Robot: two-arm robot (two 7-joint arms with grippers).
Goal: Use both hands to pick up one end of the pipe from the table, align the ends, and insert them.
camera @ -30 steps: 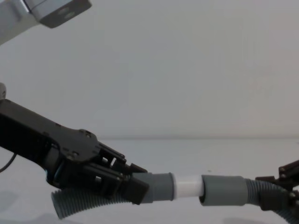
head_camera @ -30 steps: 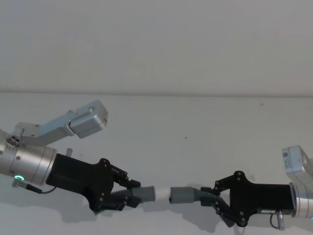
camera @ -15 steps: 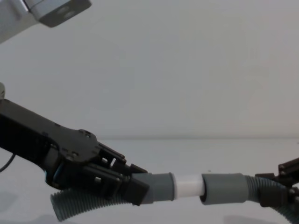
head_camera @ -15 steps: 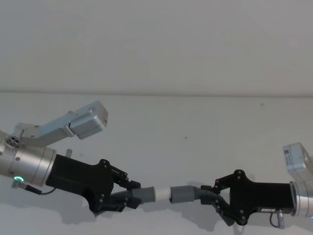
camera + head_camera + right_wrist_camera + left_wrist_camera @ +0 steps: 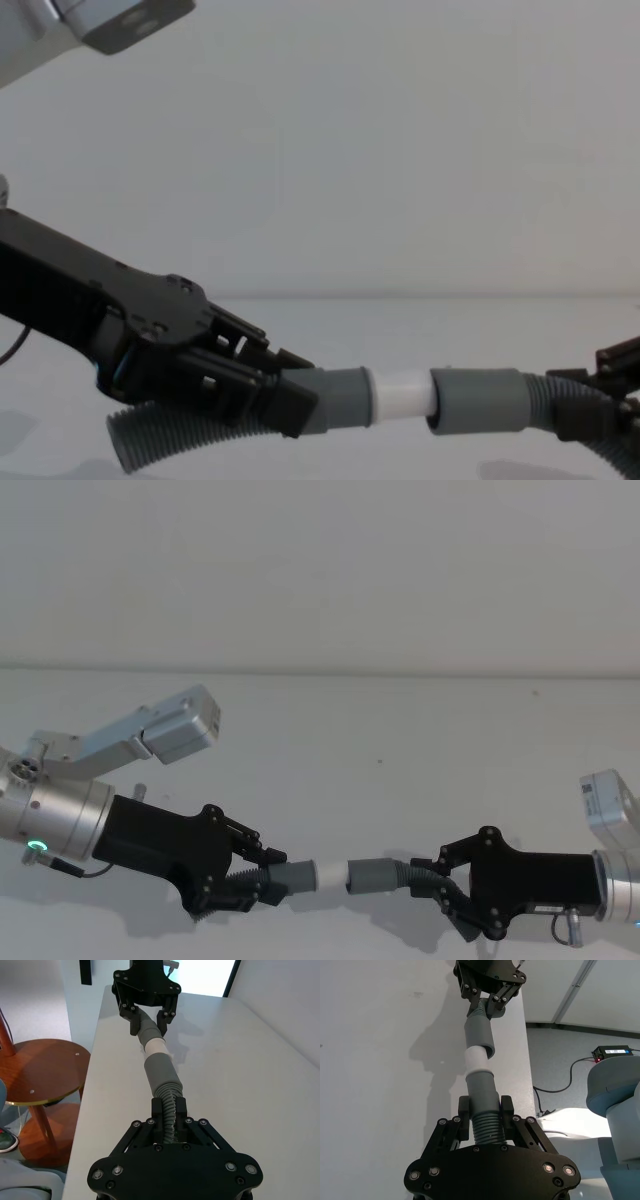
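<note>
Both ends of the pipe (image 5: 395, 876) are off the surface (image 5: 400, 740) and held in the air, so the pick-up is done. The left gripper (image 5: 262, 879), at about 7 o'clock in the head view, has its jaws closed on the rear part of the grey spigot cuff (image 5: 335, 398), where it meets the corrugated hose. The right gripper (image 5: 440, 879), at about 5 o'clock, has its jaws closed on the ribbed hose just behind the socket cuff (image 5: 478, 401).

Alignment looks essentially finished. In the chest view the two cuffs lie on nearly one line, and the white spigot (image 5: 402, 395) bridges the space between them, its tip at or just inside the socket's open mouth. The left wrist view shows the socket cuff (image 5: 479, 1033) tilted a little off the spigot's axis, so the line is probably not perfectly straight.

What remains is the insertion proper. A clear band of white spigot (image 5: 331, 874) is exposed between the cuffs, which suggests the ends are only started, not seated. How deep the tip sits inside the socket cannot be told from these views. My judgement is that the task is about two-thirds through: the grippers need to push toward each other along the shared axis until the white band disappears into the socket.
</note>
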